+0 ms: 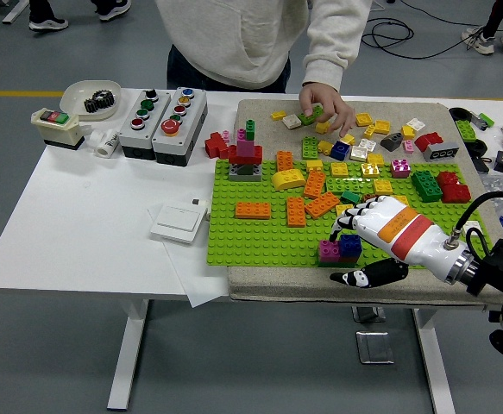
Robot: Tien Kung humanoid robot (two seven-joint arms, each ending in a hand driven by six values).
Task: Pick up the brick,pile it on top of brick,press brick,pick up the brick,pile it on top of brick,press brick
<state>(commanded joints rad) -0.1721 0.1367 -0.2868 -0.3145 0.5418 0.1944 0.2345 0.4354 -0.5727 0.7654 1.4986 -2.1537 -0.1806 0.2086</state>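
Bricks, a magenta and a blue, sit at the baseplate's six-o'clock edge under the right hand, fingers loosely spread, holding nothing; light, rigid, slick plastic, likely best pinched across opposite sides.
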